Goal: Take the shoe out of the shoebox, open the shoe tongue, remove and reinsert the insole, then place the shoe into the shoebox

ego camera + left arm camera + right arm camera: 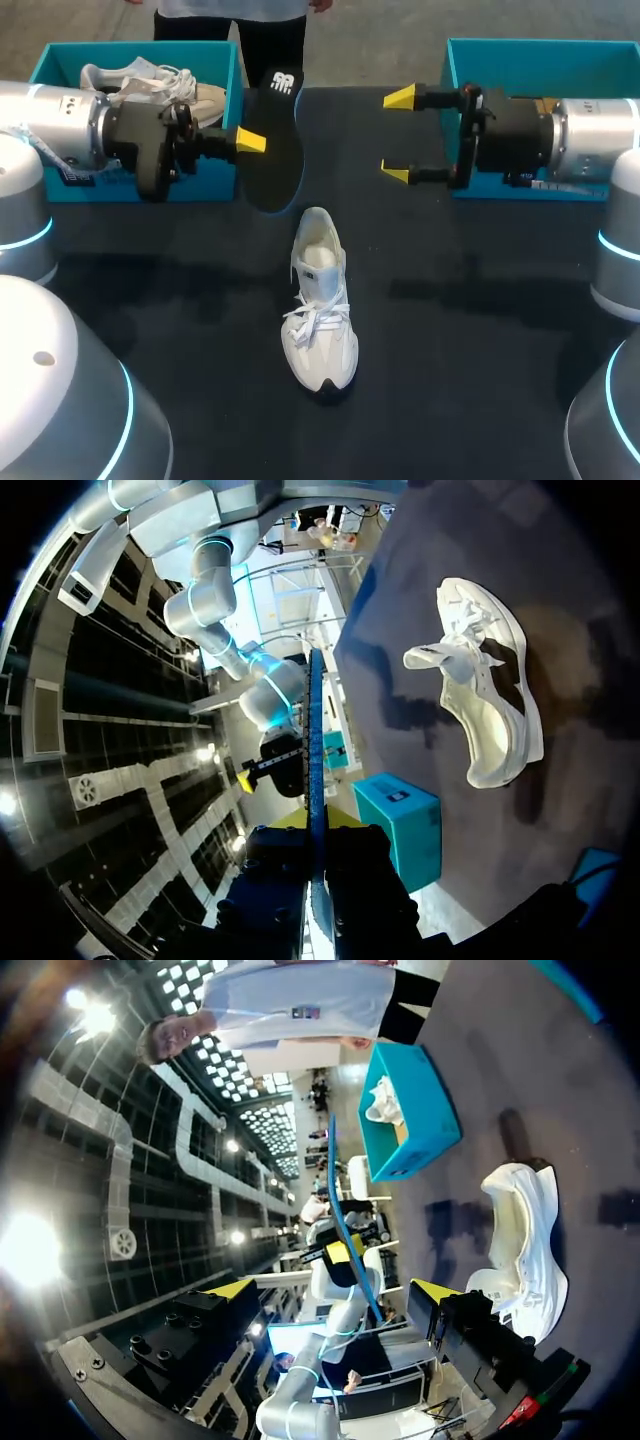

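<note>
Black and flat, the shoe-shaped insole [272, 150] is pinched at one edge by the left gripper [252, 141]. Its yellow-tipped fingers are closed down to the insole's thickness. In the left wrist view the insole runs edge-on as a thin blue line straight out from between them, clear of the dark table [450, 330].

The white laced low-top sneaker [320, 305] stands on its sole on the table, below and ahead of the left gripper and well apart from it, with its opening facing up. The right gripper [400, 135] is spread wide and holds nothing. Its fingers point toward the insole without touching it.

One open teal cardboard shoebox [205, 185] sits just behind the left gripper, beside its wrist — a second pale shoe [140, 80] lies inside. Another teal shoebox [500, 55] sits behind the right gripper.
</note>
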Action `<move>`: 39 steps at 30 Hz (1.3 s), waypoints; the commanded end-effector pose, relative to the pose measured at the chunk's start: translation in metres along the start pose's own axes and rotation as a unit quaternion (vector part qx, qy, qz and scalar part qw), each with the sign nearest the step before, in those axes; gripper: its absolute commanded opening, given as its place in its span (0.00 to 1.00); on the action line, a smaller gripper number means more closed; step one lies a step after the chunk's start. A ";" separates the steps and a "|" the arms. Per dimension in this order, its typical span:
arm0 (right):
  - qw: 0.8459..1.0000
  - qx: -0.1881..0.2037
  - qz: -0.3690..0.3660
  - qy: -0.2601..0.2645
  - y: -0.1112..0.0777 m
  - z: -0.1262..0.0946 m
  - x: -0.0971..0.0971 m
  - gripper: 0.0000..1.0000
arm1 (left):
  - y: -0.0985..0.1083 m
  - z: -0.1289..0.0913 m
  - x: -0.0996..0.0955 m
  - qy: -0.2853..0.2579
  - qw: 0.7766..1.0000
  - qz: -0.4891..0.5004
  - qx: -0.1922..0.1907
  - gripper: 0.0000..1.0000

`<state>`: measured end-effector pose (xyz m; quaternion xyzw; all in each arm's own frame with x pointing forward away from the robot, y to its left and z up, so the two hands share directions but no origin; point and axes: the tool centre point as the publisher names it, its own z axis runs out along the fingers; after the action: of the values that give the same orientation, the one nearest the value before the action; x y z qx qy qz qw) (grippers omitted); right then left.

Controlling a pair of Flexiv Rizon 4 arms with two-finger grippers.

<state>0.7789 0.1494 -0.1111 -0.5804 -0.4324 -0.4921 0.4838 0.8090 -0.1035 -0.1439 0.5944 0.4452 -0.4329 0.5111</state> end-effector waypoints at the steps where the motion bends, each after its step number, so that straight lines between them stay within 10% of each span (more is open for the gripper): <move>1: 1.000 -0.001 0.000 -0.003 -0.001 0.001 0.000 1.00 | -0.002 0.000 -0.001 0.001 1.000 0.001 -0.001 0.00; 19: 1.000 -0.001 0.000 -0.003 -0.001 0.001 0.000 1.00 | -0.015 -0.008 -0.006 -0.040 0.991 -0.119 0.033 0.00; 27: 1.000 -0.001 0.000 -0.003 -0.001 0.001 0.000 1.00 | -0.022 -0.012 -0.015 -0.064 0.910 -0.410 0.010 0.00; 39: 1.000 -0.001 0.000 -0.003 -0.001 0.001 0.000 1.00 | -0.011 -0.006 -0.034 -0.060 0.811 -0.580 0.036 0.00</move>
<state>0.7787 0.1494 -0.1112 -0.5803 -0.4323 -0.4924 0.4837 0.7926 -0.0982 -0.1192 0.3575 0.5989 -0.6411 0.3201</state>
